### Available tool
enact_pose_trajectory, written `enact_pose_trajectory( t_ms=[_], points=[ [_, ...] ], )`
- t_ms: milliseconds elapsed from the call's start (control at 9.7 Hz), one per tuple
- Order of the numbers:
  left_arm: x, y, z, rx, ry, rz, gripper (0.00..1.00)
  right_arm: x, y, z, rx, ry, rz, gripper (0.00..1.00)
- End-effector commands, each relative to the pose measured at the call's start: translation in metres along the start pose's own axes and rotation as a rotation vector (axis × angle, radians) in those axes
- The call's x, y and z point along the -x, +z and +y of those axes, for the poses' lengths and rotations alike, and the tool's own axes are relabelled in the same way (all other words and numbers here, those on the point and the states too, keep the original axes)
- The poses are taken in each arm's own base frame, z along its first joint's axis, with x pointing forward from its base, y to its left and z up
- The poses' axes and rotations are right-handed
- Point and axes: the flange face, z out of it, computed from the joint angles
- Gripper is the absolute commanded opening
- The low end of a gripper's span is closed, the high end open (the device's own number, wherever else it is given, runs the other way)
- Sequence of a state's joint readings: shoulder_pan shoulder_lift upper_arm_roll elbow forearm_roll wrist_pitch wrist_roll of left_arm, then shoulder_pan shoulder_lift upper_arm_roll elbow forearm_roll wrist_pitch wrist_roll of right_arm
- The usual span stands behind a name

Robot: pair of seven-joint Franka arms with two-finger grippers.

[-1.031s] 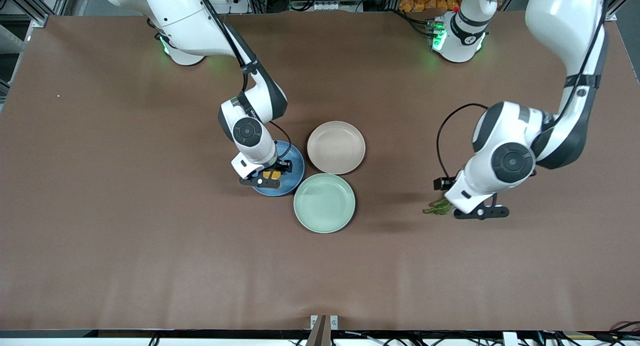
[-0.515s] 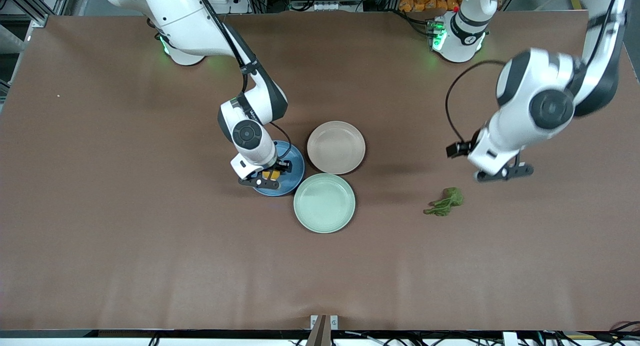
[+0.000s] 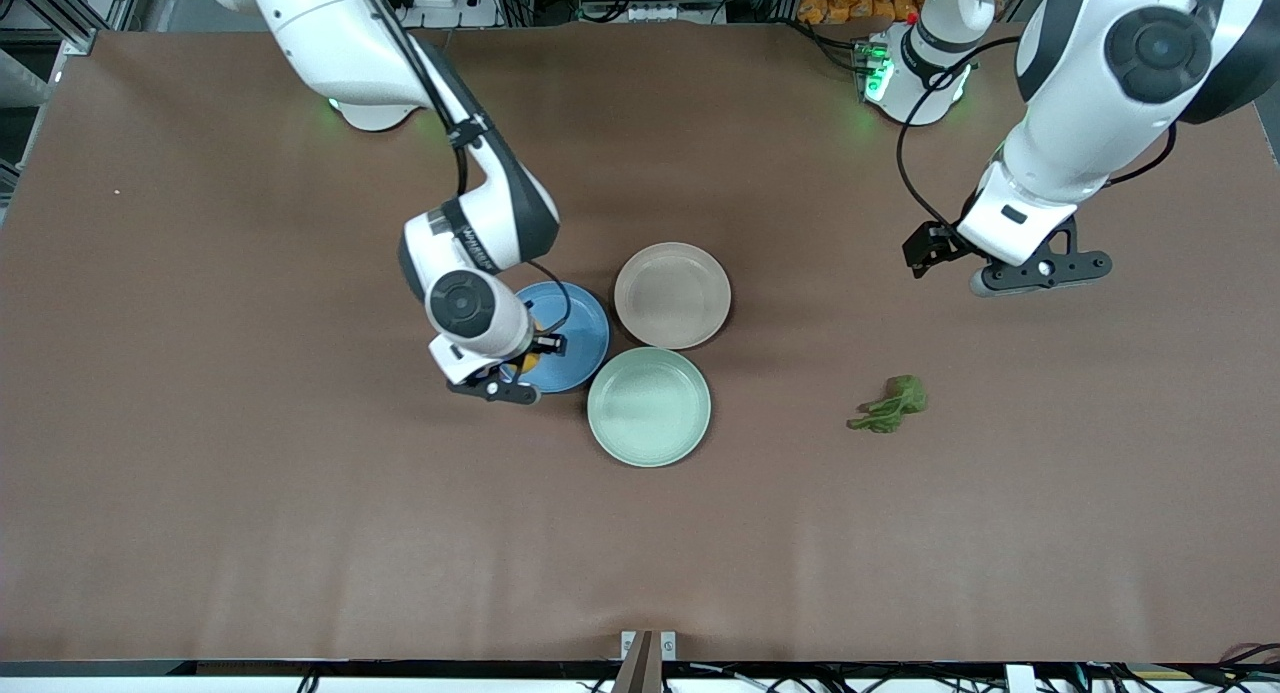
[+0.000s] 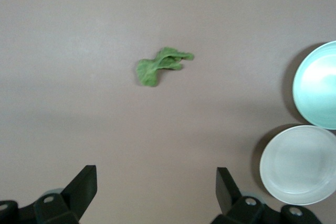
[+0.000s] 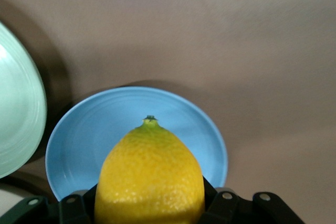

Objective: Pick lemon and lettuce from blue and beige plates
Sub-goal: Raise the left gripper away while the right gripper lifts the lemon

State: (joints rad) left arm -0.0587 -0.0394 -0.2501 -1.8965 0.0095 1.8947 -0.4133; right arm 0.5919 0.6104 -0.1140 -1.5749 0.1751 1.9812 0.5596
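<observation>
Front view: right gripper (image 3: 520, 365) clamps the smooth yellow oval lemon (image 5: 150, 177) over the matte blue plate's (image 3: 575, 348) edge — left gripper (image 3: 1035, 273), spread wide, hangs above bare brown tabletop (image 3: 250, 493); the wrinkled green lettuce leaf (image 3: 890, 405) lies apart from the pinkish-beige plate (image 3: 672, 295).

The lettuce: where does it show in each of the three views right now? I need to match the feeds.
Front view: the lettuce lies on the bare table, toward the left arm's end, beside the mint-green plate.
Left wrist view: lettuce on bare table, apart from the plates.
Right wrist view: not in it.
Shared landmark: the mint-green plate.
</observation>
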Motion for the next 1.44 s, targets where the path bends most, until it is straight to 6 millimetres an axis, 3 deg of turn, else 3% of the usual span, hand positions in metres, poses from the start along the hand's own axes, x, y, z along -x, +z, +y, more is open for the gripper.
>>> enact_pose_trajectory(
  t_ms=[0,309,515,825,1134,1340],
  points=[
    [-0.01,-0.042,0.002,0.043,-0.002,0.036,1.0,-0.016,-0.031,0.022,-0.007,-0.056,-0.048,0.27],
    [-0.017,-0.089,0.004,0.052,0.019,0.084,1.0,-0.034,-0.052,0.056,-0.013,-0.114,-0.059,0.27],
    [-0.014,-0.112,0.001,0.048,0.039,0.072,1.0,-0.044,-0.067,0.089,-0.022,-0.164,-0.077,0.27],
    [-0.006,-0.124,-0.021,0.008,0.205,-0.02,1.0,-0.061,-0.085,0.145,-0.004,-0.221,-0.083,0.27],
    [0.001,-0.126,-0.031,-0.037,0.201,-0.062,1.0,-0.069,-0.092,0.175,0.061,-0.218,-0.072,0.27],
    [-0.001,-0.138,-0.041,-0.033,0.182,-0.049,1.0,-0.082,-0.092,0.211,0.05,-0.273,-0.076,0.27]
  ],
)
